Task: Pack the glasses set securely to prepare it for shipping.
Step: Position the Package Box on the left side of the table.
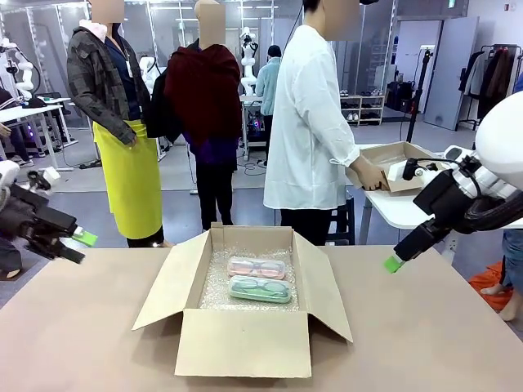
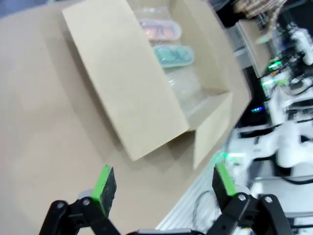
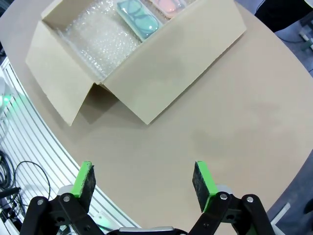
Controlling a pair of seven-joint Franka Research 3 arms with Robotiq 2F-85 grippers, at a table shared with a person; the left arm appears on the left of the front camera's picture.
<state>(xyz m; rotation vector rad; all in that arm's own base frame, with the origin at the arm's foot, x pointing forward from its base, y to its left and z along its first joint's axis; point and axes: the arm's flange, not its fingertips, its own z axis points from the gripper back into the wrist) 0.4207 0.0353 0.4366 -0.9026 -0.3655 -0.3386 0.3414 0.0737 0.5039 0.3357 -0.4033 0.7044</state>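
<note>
I see both cases (image 1: 258,278) lying left-right in the box (image 1: 245,343), midway between my wide, empty left end effector (image 2: 161,186) and right end effector (image 3: 144,178).

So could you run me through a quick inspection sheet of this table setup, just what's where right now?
Surface: brown table, bare around the box.
Job's things: open cardboard box, flaps spread, lined with bubble wrap; pink glasses case and mint green glasses case lie side by side inside, pink one farther from the robot.
Clutter: nothing seen on the table.
End effectors: left end effector open, empty, off the box's left side; right end effector open, empty, off its right side.
Cables: dark cables beyond the table edge in the right wrist view.
Surroundings: person in white shirt handling another box at a far table.
</note>
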